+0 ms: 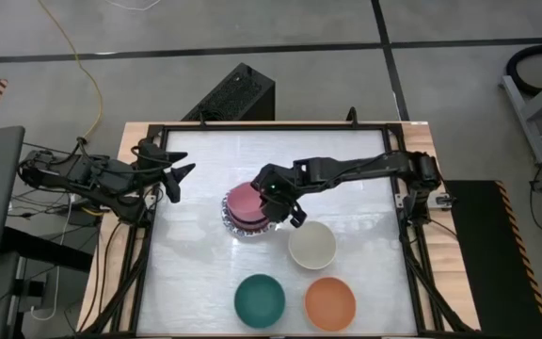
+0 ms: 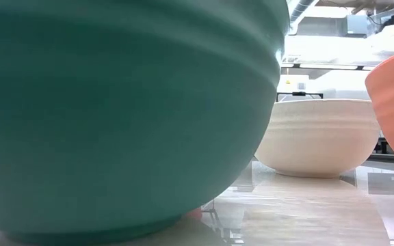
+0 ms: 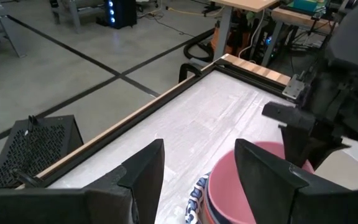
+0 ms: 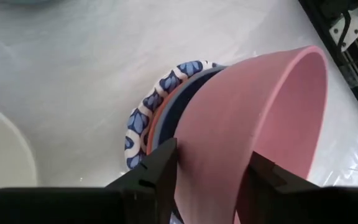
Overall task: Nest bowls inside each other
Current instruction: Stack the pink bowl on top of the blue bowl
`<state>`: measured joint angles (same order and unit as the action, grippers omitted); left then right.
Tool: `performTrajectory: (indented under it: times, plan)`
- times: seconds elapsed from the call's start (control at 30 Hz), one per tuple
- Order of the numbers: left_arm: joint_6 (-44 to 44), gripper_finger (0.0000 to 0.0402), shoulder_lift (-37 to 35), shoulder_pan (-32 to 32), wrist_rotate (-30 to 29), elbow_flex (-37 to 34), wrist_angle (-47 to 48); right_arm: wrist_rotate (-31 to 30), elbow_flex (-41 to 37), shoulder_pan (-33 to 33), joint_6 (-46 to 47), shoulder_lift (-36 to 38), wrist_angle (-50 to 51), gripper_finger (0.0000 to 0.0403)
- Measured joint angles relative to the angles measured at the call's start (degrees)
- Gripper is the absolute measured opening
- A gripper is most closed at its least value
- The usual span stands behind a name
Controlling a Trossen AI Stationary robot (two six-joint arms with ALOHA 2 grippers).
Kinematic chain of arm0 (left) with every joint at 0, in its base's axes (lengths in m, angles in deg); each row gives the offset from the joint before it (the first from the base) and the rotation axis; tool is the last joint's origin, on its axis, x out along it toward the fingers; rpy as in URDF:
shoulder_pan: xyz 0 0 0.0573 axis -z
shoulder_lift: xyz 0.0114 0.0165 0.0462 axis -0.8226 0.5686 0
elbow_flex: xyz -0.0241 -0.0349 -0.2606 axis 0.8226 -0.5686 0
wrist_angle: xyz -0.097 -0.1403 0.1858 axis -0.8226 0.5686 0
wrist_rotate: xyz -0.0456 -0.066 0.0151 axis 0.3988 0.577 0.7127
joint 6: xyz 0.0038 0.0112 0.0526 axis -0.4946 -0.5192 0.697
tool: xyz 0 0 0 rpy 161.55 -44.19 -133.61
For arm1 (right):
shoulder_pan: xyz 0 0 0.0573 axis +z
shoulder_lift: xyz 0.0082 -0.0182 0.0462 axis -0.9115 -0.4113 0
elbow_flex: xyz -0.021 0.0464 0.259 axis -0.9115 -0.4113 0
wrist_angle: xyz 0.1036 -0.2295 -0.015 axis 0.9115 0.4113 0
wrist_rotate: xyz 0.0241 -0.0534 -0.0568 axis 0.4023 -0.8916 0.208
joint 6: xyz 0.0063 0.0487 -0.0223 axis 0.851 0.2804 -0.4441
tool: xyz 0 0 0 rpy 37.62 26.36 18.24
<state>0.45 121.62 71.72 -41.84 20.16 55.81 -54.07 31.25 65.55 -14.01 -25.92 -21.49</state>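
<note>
Pink bowl [image 1: 247, 201] sits tilted atop the nested stack [image 4: 143, 118] mid-table; right gripper [image 1: 285, 203] straddles its rim, jaws parted, not clamping. Left gripper [image 1: 178, 179] open, empty, at left edge.

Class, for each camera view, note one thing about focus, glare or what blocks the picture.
Low view: the green bowl sits so close that it fills most of the frame, soft-edged; the room behind is washed out bright. High view: the white table shows faint sheen. Right wrist view: the pink bowl looms large and tilted.
</note>
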Motion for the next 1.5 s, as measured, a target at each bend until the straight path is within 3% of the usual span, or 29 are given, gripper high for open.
performTrajectory:
  times: [0.3,0.7,0.9,1.17,1.27,1.4,1.5]
  plan:
    - [1.09,0.0185,0.00,0.01,-0.40,0.00,0.02,0.00,1.38,-0.29,-0.92,-0.66,1.58,0.0153]
    - [1.09,0.0185,0.01,0.01,-1.73,0.00,0.04,-0.65,1.42,-0.11,-0.25,-1.42,1.49,0.0217]
    - [1.09,0.0185,-0.01,0.01,-1.71,0.00,0.04,-2.38,2.51,0.61,0.41,-0.43,2.33,0.0215]
    - [1.09,0.0185,0.00,0.01,-1.68,0.00,0.60,-3.19,4.46,1.36,1.54,1.97,4.87,0.0167]
    - [1.09,0.0185,-0.01,-0.01,-1.66,0.00,0.81,-8.95,4.46,1.88,3.88,2.55,5.35,0.0120]
    - [1.09,0.0185,0.00,-0.01,-1.64,0.00,1.04,-16.23,4.39,3.19,4.03,2.54,5.45,0.0024]
    - [1.09,0.0185,-0.01,0.00,-1.62,0.00,1.05,-20.14,3.45,4.84,5.76,2.56,2.80,0.0014]
